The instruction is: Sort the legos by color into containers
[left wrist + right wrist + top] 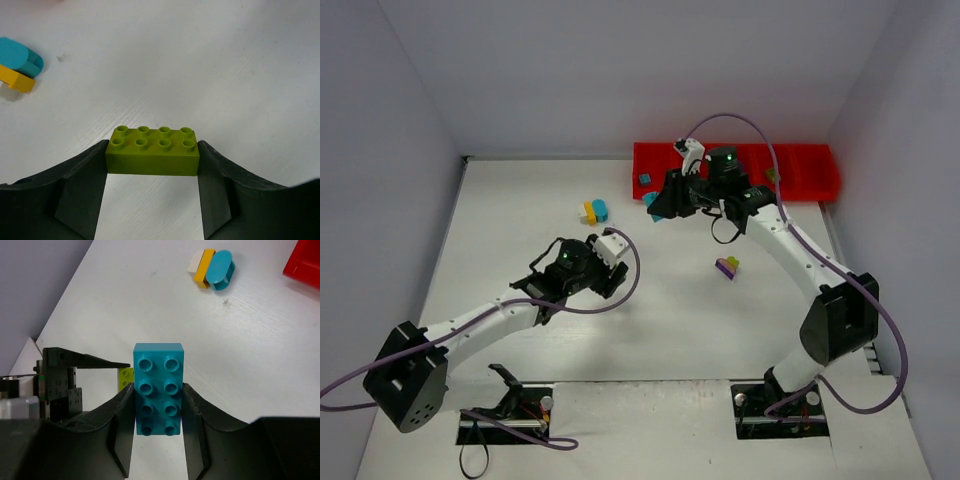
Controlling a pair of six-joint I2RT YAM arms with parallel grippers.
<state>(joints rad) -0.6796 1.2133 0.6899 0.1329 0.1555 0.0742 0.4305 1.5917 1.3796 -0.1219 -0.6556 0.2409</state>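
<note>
Gripping lime-green eight-stud plastic brick [152,146] by short ends w/ L gripper [152,162]; pinching teal eight-stud plastic brick [159,372] by long sides w/ R gripper [159,405], prob. for separate red plastic tray compartments [810,172].

A white table [520,220] with a faint grain is enclosed on three sides by plain pale grey panels: a back wall [640,70], a left wall [370,150] and a right wall [910,100]; soft, even light is cast

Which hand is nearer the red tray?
Right. The right hand, holding a teal brick, is at the near edge of the tray. The left hand, holding a green brick, is out on the table, well short of it.
</note>
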